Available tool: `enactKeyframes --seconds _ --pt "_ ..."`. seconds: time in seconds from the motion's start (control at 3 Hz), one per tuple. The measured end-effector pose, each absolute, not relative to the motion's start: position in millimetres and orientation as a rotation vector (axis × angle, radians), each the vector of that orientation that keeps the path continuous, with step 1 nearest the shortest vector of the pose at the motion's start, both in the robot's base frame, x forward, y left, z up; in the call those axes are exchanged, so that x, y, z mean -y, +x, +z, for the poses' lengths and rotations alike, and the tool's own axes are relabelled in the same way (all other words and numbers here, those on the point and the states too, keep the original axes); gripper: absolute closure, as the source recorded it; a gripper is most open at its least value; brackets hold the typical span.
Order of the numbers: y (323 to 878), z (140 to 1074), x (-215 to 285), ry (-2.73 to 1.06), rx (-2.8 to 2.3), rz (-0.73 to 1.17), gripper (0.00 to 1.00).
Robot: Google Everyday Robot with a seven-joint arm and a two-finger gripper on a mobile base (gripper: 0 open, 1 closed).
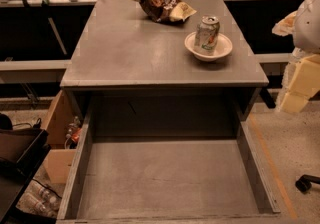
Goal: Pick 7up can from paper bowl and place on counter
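- 7up can [207,34] is the target, not yet gripped. Listing near to far.
- 6 o'clock, nearest: drawer tray [165,178] pulled open below the table's front edge.
- 3 o'clock, at the view's edge: pincer [299,88], off the table's right side and well apart from the can. Spread or pressed together: cannot tell.
- Table [135,48]: grey top, bare from centre to 9 o'clock. Best drop zone, I'd say.
- Paper bowl [222,50] at 2 o'clock on the table, near the right edge. Can stands inside it, roughly upright, maybe leaning a touch.
- Snack bag [160,3] at 12 o'clock on the far edge, at 11 o'clock from the bowl, apart from it.
- Risks from here:
  - Can sits on a curved bowl floor, so a touch on one side first likely tips it.
  - Bowl looks light. A side push could slide it off the right edge; a low grip could catch the rim and lift the bowl too.
  - Release too close to 6 o'clock: a rolling can drops into the drawer tray.
  - Reach toward 12 o'clock risks snagging the bag.
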State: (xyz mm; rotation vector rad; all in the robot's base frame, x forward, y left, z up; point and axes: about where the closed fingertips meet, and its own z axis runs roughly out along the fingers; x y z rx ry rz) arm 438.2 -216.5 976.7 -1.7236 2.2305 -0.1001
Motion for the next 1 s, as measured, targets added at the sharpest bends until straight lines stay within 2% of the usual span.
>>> enactKeyframes --seconds 0.67,1.0 --pt "450.6 982.4 220.8 -1.627 -2.187 -0.146 0.0" --pt "449.9 975.1 240.8 -1.499 -2.113 -0.144 0.0"
